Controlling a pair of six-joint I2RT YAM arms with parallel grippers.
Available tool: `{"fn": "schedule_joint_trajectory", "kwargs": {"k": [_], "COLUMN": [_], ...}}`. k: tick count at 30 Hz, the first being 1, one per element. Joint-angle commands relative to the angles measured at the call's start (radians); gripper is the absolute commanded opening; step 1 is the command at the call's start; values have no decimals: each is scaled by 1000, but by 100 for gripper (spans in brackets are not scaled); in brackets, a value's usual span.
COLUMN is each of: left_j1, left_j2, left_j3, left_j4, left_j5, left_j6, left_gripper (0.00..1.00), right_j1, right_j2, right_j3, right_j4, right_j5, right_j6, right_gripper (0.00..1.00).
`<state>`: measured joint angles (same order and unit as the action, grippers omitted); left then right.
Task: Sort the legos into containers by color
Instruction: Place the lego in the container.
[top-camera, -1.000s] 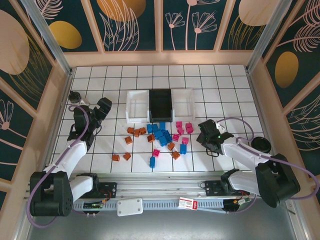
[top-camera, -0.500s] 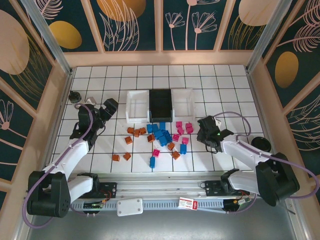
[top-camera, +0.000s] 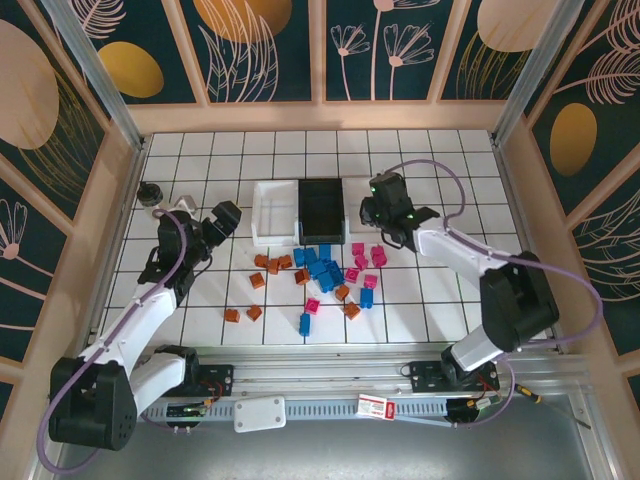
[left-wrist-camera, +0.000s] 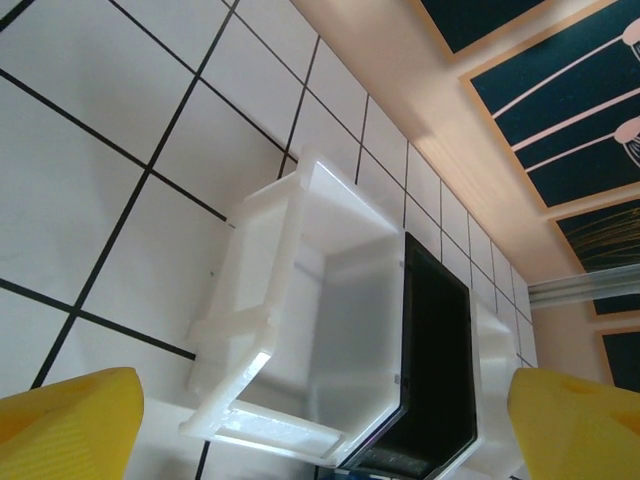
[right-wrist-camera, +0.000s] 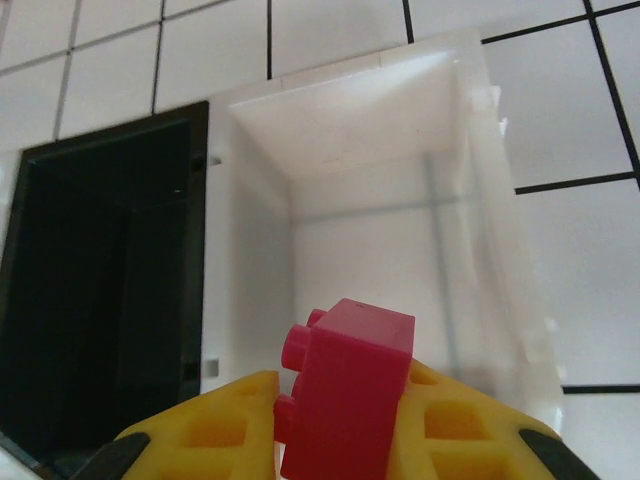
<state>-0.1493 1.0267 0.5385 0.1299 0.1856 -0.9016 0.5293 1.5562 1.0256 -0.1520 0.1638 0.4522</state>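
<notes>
A pink brick (right-wrist-camera: 350, 390) is clamped in the right claw (top-camera: 380, 207), which is held above the right white tray (right-wrist-camera: 470, 230), next to the black tray (top-camera: 322, 208). The left claw (top-camera: 222, 222) is spread wide near the left white tray (top-camera: 270, 212). The other legos (top-camera: 320, 272) are scattered on the bench (top-camera: 450, 160) just before the trays.

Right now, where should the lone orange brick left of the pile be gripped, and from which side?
Take the orange brick by its two opposite side walls, coming straight down from above. It lies flat on the tiles with bare floor around it, so the fingers should fit; the other orange bricks behind it seem apart. The open left gripper is nearer.
</notes>
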Motion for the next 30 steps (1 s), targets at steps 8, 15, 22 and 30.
{"fn": "schedule_joint_trajectory", "kwargs": {"k": [8,15,22,30], "left_j1": [-4,-48,-71,-174], "left_j2": [3,-5,-70,-149], "left_j3": [31,-14,-58,-45], "left_j4": [-229,-355,-562,-802], "left_j5": [-87,-149,-171,-191], "left_j6": [62,20,-29,-43], "left_gripper": [90,82,74,78], "right_j1": [-23,-22,-22,-28], "right_j2": [139,61,-17,-51], "right_j3": [127,37,-74,-171], "right_j4": [64,113,149,200], "right_j5": [43,22,4,-8], "right_j6": [-50,-24,11,31], "right_gripper": [60,62,62,62]}}
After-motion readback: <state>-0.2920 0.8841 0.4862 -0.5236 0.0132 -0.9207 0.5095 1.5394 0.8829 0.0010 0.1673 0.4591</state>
